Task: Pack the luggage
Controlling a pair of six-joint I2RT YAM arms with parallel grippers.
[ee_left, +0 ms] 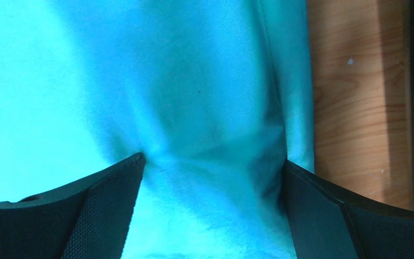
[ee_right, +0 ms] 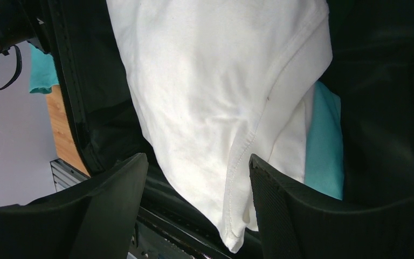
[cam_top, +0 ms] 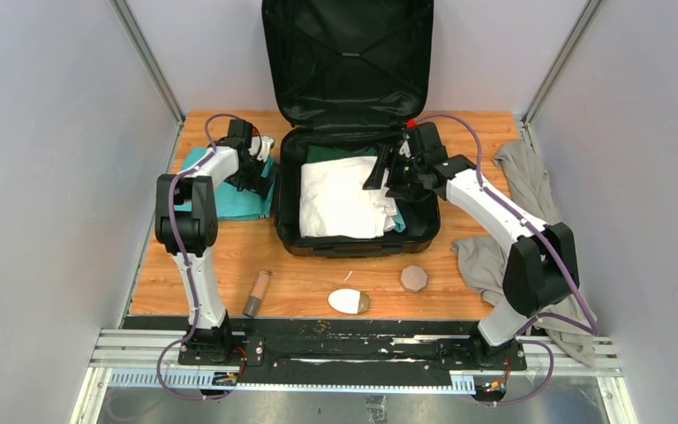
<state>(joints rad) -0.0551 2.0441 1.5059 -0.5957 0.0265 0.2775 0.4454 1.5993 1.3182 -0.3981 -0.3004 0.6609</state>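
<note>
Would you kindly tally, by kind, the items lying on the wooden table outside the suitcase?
Garments: 2 (teal folded garment, grey crumpled garment)
Small items: 3 (brown cylindrical tube, white oval object, tan octagonal object)
Total: 5

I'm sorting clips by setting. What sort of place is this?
Likely a robotics lab test cell, not a home: plain grey panel walls enclose a small wooden table, with a metal mounting rail along its near edge.

Luggage [cam_top: 349, 62]: black suitcase, open, straight ahead of me at far middle of table [cam_top: 229, 256]. Base lies flat, lid stands upright behind it, black lining showing. Base part-filled with folded clothes [cam_top: 340, 199].
</note>
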